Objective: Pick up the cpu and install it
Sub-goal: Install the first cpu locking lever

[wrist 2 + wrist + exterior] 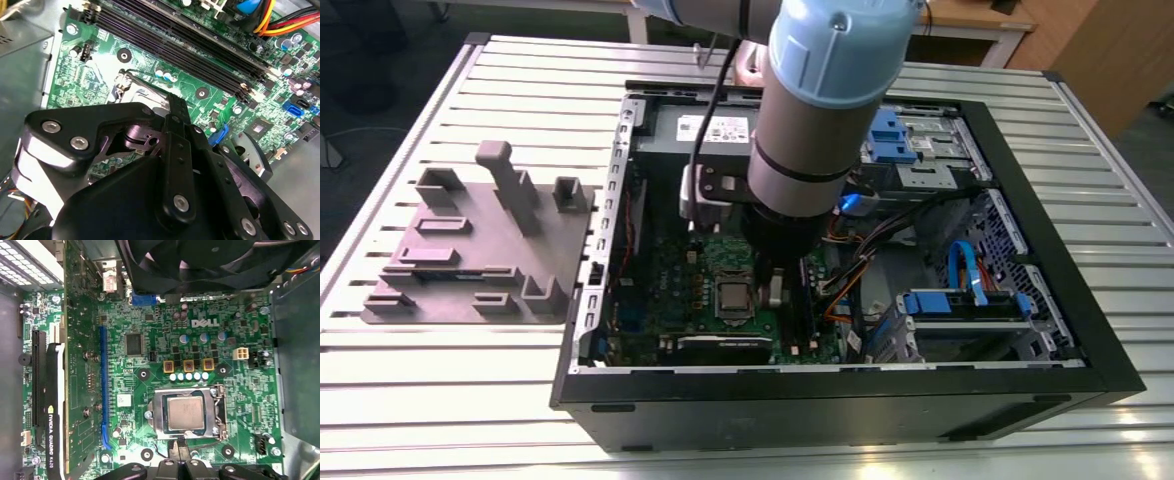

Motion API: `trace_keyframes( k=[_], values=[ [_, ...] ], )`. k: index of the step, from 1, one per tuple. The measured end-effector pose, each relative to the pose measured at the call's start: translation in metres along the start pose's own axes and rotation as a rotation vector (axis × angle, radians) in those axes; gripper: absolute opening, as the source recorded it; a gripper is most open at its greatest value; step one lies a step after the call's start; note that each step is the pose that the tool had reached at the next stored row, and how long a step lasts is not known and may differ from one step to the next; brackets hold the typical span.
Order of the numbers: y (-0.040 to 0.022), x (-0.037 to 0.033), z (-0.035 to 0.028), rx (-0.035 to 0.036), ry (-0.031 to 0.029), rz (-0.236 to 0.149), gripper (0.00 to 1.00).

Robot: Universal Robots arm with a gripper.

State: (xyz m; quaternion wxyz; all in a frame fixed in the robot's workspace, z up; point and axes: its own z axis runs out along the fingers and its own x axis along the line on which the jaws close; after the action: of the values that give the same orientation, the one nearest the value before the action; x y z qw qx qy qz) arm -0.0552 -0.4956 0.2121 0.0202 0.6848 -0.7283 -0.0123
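Note:
The cpu (186,412) is a small square chip with a silver-grey metal top. It lies flat inside the metal socket frame (159,415) on the green motherboard (150,340). In the exterior view the cpu (735,296) sits in the middle of the board, inside the open black computer case (1067,330). My gripper (179,444) hangs just beside the socket's edge, a little above the board, shut with nothing between its fingers. In the second wrist view the black gripper (176,102) ends over the corner of the socket.
A grey fixture plate (467,250) with upright blocks stands on the slatted table at the exterior view's left. A graphics card (52,405), a black fan (210,260), dark memory slots (190,50), blue drive brackets (961,300) and coloured cables (270,15) crowd the case.

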Motion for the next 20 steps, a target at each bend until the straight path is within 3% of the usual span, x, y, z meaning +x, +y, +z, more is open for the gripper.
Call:
trace_keyframes(
  k=[9,20],
  values=[
    [-0.0001,0.0022,0.0092,0.0009,0.0163,-0.010,0.10],
    [-0.0009,0.0050,0.0198,0.0013,0.0180,-0.028,0.10]
  ],
)
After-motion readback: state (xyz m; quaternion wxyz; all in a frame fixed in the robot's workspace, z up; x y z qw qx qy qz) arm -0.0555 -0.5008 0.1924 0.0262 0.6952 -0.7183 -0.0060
